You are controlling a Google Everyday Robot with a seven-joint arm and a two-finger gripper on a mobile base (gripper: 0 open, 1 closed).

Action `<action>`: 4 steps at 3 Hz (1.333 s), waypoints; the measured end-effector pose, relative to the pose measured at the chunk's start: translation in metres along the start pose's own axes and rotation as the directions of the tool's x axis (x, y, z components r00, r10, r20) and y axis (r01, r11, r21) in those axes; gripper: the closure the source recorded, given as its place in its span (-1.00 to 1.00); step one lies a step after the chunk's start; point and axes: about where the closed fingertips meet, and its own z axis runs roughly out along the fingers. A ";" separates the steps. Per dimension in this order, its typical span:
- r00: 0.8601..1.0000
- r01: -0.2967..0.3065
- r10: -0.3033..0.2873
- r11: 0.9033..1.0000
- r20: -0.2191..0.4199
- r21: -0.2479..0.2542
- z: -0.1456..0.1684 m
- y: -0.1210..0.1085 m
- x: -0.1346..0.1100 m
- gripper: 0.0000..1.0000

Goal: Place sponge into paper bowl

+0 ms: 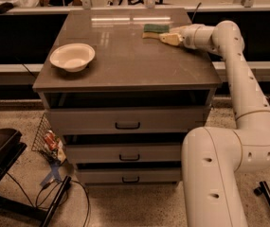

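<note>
I've got the grey cabinet top [125, 67] in front of me, with three drawers [127, 125] below it. A wire basket [43, 135] leans at its left foot and cables [54, 197] trail over the floor. The paper bowl [72, 56] sits upright near the front left corner. The sponge [156, 28] lies flat at the back right, green side up, well apart from the bowl, with bare grey surface between them. My gripper [168, 37] is low over the top, right against the sponge's near edge. It stands partly open, still closing, and I can't tell whether it has hold of anything. The arm's [238, 79] base runs off the bottom edge.
</note>
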 end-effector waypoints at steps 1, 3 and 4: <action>1.000 0.000 0.000 1.000 0.000 0.000 -0.001 0.000 -0.001 0.86; 0.997 0.064 -0.064 0.998 -0.040 0.003 -0.020 0.002 -0.030 1.00; 0.986 0.141 -0.139 0.990 -0.095 0.009 -0.049 0.005 -0.070 1.00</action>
